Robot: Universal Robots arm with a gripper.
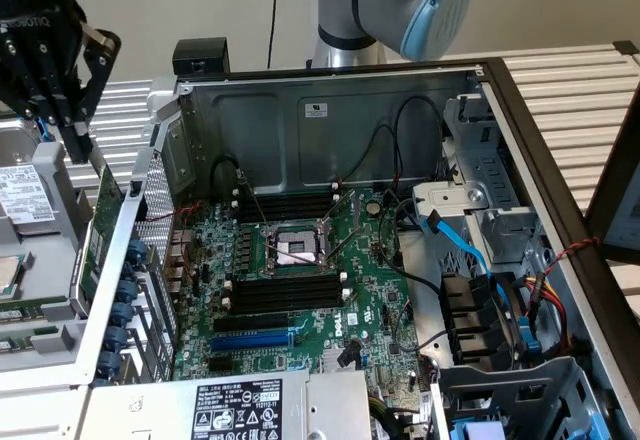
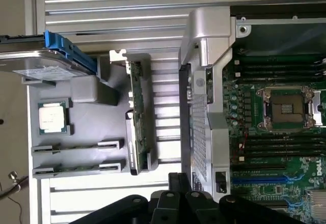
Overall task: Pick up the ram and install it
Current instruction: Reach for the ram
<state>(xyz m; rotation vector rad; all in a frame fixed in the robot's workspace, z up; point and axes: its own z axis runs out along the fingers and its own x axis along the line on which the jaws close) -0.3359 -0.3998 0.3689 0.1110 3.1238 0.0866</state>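
Note:
Two ram sticks (image 2: pixel 76 145) lie side by side in holders of a grey tray (image 2: pixel 97 114); in the exterior view a ram stick (image 1: pixel 22 310) shows at the far left edge. My black gripper (image 1: pixel 78 140) hangs above the tray's side nearest the computer case, just over an upright green expansion card (image 1: pixel 98 222). Its fingers are shut with nothing between them. In the wrist view the gripper (image 2: pixel 179 183) points at the gap between tray and case. The motherboard's black memory slots (image 1: pixel 285 293) lie beside the processor socket (image 1: pixel 293 250).
The tray also holds a loose processor (image 2: pixel 52 116) and a hard drive (image 2: pixel 46 63) with blue rails. The open case has a steel wall (image 1: pixel 330 125), a perforated rear panel (image 1: pixel 155 225), blue and black cables (image 1: pixel 470 260) and a power supply (image 1: pixel 240 408).

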